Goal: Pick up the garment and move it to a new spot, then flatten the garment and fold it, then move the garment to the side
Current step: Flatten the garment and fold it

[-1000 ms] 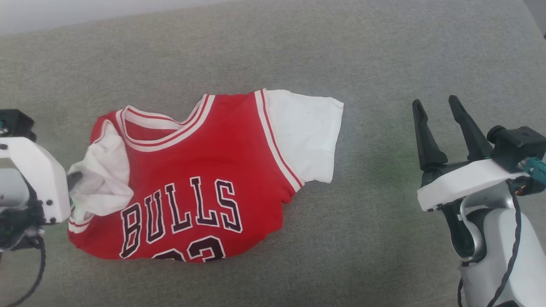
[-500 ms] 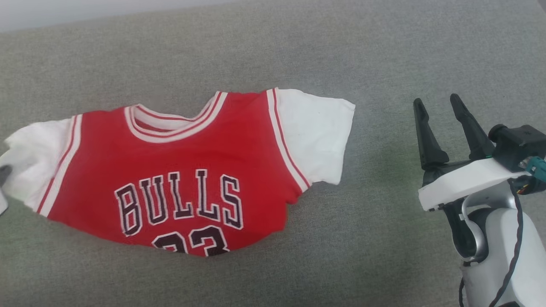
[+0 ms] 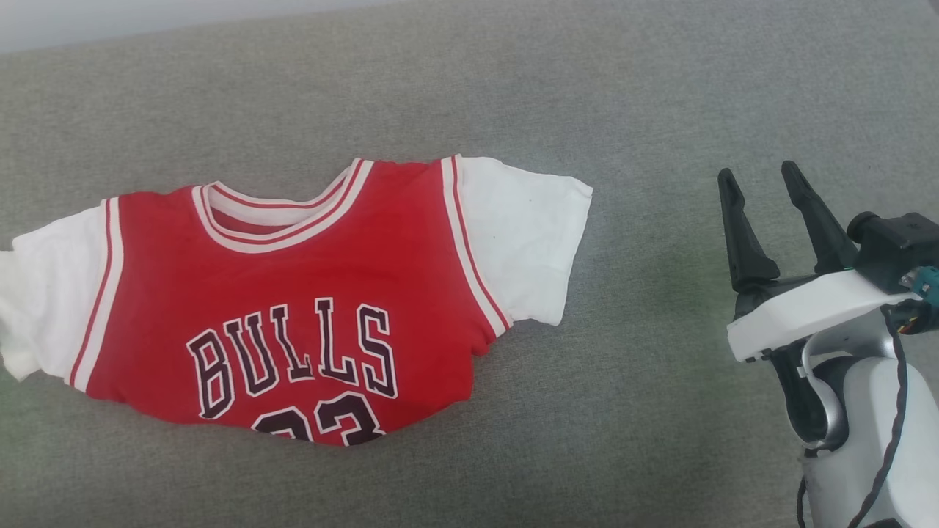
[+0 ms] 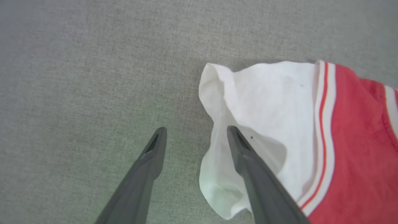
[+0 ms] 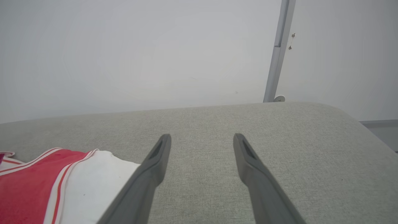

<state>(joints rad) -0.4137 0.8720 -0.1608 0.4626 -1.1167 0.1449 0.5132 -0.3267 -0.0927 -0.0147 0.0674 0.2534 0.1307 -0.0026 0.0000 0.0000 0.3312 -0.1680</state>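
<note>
The garment (image 3: 293, 279), a red shirt with white sleeves and dark "BULLS" lettering, lies face up and spread out on the grey cushion, collar toward the far side. Its lower edge curls under, cutting off the number. My left gripper (image 4: 196, 130) is open and holds nothing; it hovers at the outer edge of the garment's white sleeve (image 4: 273, 102), one finger over the cloth and the other over bare cushion. My right gripper (image 3: 758, 173) stands open to the right of the other sleeve, well apart from it. In the right wrist view the right gripper (image 5: 202, 137) points over bare cushion, the garment (image 5: 28, 186) at lower left.
The grey fabric cushion (image 3: 660, 411) stretches all around the shirt. Its rounded far edge meets a white wall, where a pale vertical pole (image 5: 278, 53) stands at the right.
The crumpled left sleeve was pulled out leftward, so the shirt now lies spread. My left gripper has let go of it and left the head view. The right gripper barely moved.
</note>
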